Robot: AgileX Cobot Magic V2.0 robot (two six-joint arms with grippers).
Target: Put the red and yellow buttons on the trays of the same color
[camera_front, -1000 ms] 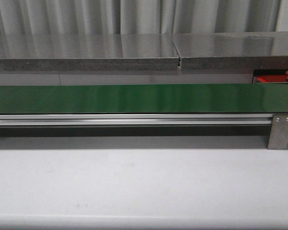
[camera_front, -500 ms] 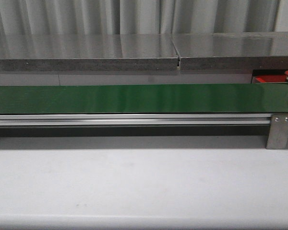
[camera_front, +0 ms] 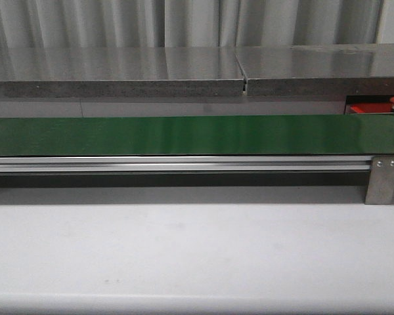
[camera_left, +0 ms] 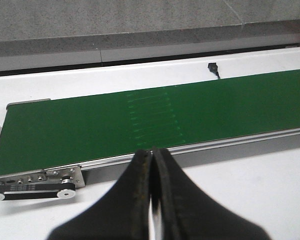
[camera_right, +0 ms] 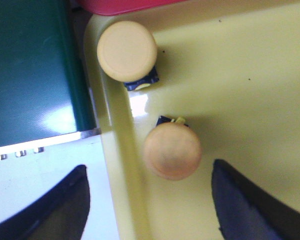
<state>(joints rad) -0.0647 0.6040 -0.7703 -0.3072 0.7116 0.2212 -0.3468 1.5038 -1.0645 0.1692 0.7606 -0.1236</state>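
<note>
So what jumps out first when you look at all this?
The long green belt runs bare across the table. In the right wrist view, two yellow buttons sit in a yellow tray beside the belt's end, the open right gripper over them. The left gripper is shut.

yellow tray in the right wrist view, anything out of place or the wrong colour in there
Nothing stands out. Two yellow buttons sit inside the yellow tray, matching its colour, one near the rim and one further in. The right hand is open above them and holds nothing. A red tray shows only as an edge beyond.
</note>
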